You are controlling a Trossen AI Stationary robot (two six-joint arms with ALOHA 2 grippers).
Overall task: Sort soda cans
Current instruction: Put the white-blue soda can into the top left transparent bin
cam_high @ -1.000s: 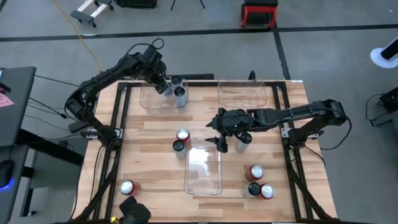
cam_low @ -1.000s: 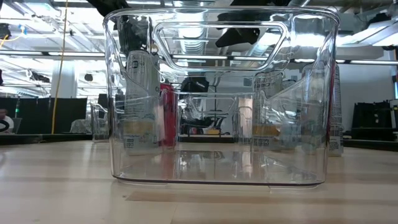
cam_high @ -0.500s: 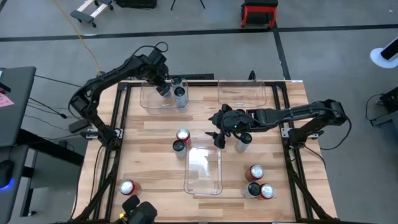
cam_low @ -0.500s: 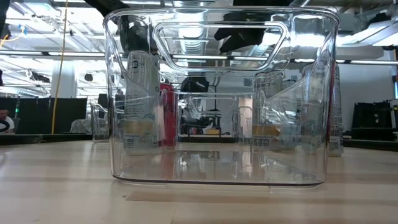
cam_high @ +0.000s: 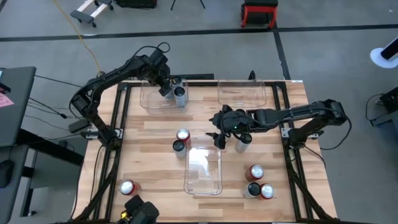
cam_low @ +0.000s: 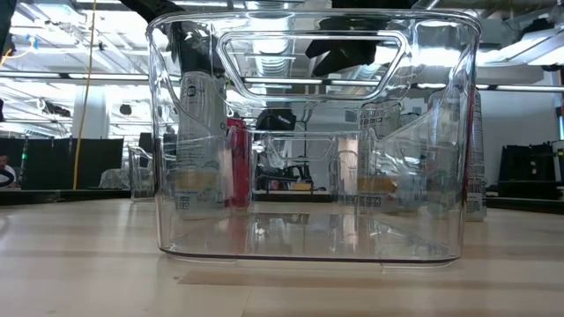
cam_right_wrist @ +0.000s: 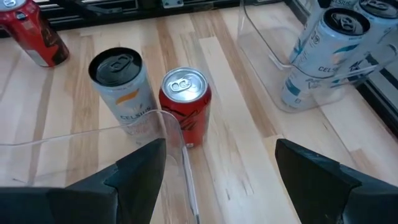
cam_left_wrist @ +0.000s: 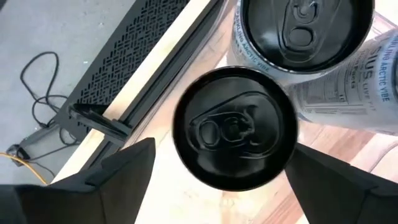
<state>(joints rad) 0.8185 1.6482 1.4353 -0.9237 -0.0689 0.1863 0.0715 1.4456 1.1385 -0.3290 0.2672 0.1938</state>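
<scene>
High view puts two silver-grey cans point(cam_high: 178, 93) together in the right end of the far-left clear bin point(cam_high: 151, 101), with the left gripper point(cam_high: 164, 87) over a third can just left of them; grouping them there looks like the sorting rule, one kind of can per bin. In the left wrist view a black-topped can point(cam_left_wrist: 235, 129) sits centred between the two dark fingers point(cam_left_wrist: 121, 168), which stand wide on either side and clear of it, so I judge it has been set down or is about to be, not gripped. Its neighbour point(cam_left_wrist: 311, 37) touches or nearly touches it, and its side carries fine print ending in "US", probably Celsius. The right gripper point(cam_high: 219, 138) hangs over the far end of the centre bin point(cam_high: 203, 169), fingers spread wide and holding nothing; a silver can point(cam_high: 242, 142) stands just beside it. The right wrist view looks toward a grey can marked "CELSI" point(cam_right_wrist: 119, 87) and a red can point(cam_right_wrist: 185, 102) side by side next to the centre bin's corner, likely the next picks. Three more cans point(cam_high: 258, 183) cluster near the right front of the table point(cam_high: 155, 134), and one red can point(cam_high: 128, 187) stands alone at the left front. The far-right bin point(cam_high: 242, 93) holds no cans.
</scene>
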